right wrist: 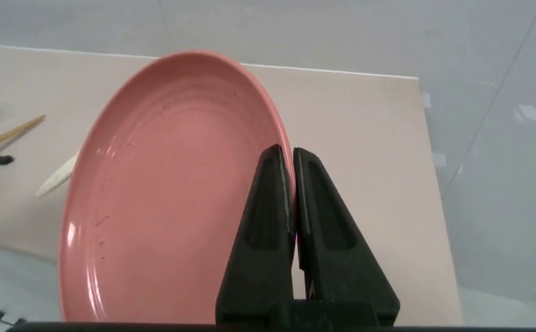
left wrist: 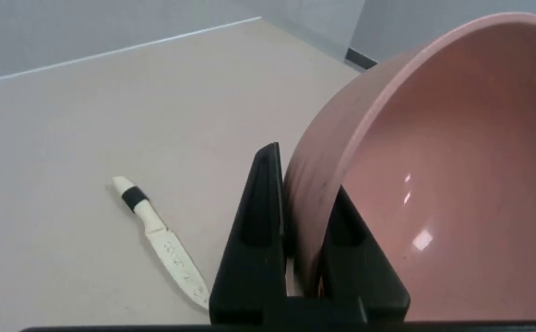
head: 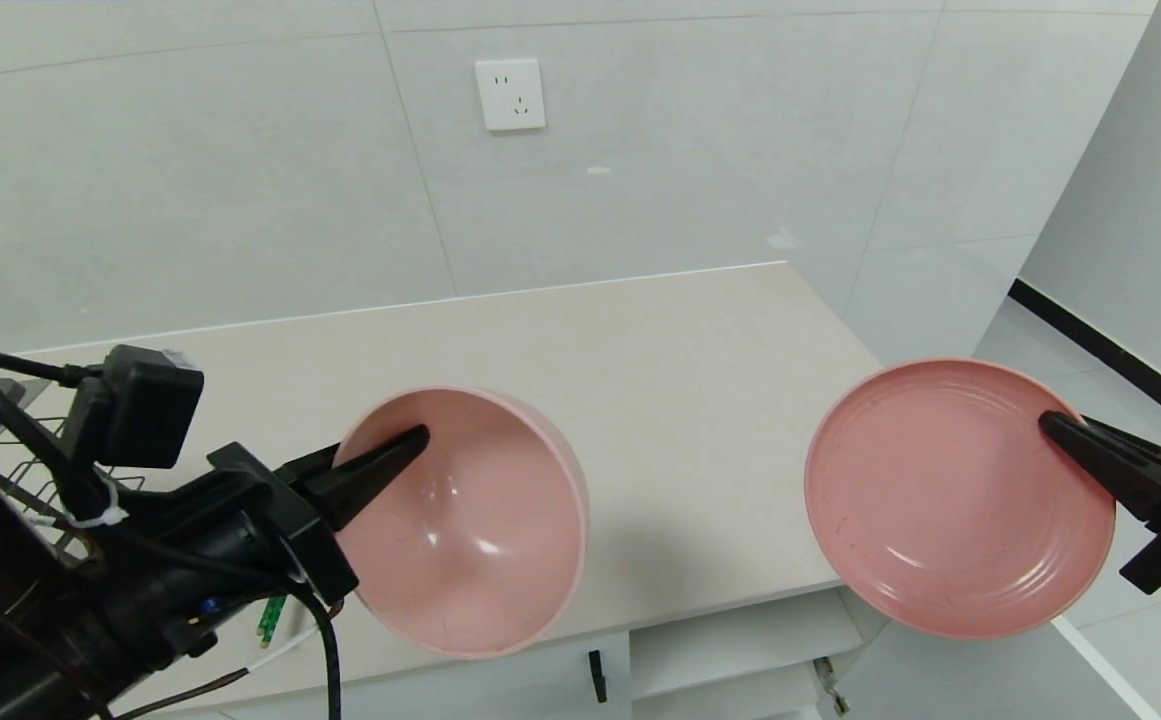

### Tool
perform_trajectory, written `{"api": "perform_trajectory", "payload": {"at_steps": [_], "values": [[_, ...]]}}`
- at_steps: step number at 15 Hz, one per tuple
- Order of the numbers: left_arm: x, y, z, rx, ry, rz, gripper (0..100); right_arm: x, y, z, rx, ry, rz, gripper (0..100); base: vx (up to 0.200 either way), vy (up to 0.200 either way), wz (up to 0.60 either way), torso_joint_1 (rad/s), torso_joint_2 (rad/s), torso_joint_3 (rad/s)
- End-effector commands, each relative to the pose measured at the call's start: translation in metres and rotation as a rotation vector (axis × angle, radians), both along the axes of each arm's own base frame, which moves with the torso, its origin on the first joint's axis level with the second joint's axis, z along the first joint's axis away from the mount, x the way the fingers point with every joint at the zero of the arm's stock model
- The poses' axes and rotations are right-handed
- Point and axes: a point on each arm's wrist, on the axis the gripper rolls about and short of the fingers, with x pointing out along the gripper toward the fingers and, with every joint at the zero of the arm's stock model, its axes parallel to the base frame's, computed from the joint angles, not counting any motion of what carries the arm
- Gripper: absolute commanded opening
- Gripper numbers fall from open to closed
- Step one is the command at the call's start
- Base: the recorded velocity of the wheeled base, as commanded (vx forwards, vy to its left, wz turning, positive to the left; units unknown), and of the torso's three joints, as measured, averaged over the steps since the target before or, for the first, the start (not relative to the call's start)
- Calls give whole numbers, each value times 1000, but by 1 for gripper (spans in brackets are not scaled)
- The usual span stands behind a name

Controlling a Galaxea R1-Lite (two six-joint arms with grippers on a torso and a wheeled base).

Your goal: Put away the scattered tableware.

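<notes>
My left gripper (head: 380,455) is shut on the rim of a pink bowl (head: 470,520), holding it tilted above the counter's front part; the pinched bowl (left wrist: 434,175) and left gripper (left wrist: 295,198) show up close in the left wrist view. My right gripper (head: 1060,425) is shut on the rim of a pink plate (head: 950,495), held in the air beyond the counter's right end. The plate (right wrist: 175,184) stands on edge in the right gripper (right wrist: 291,171). A cream knife (left wrist: 161,242) lies on the counter below the bowl.
The beige counter (head: 660,380) runs along a tiled wall with a socket (head: 510,94). A wire dish rack (head: 0,440) stands at the counter's left. Chopsticks (right wrist: 7,136) and the knife (right wrist: 57,175) lie on the counter. Open shelves (head: 740,650) sit under the front edge.
</notes>
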Motion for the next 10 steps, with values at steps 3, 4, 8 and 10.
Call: {"api": "perform_trajectory", "payload": {"at_steps": [3,4,8,10], "values": [[16,18,-1,24,-28,61,0,3,2,7,9,-48,27,0,0,0,0,0,0,0],[19,22,-1,16,-27,90,0,4,2,10,36,-55,32,0,0,0,0,0,0,0],[27,24,10,-116,-17,23,0,6,2,11,68,-45,37,0,0,0,0,0,0,0],[22,26,16,-184,13,-24,0,7,3,16,77,-73,41,0,0,0,0,0,0,0]]}}
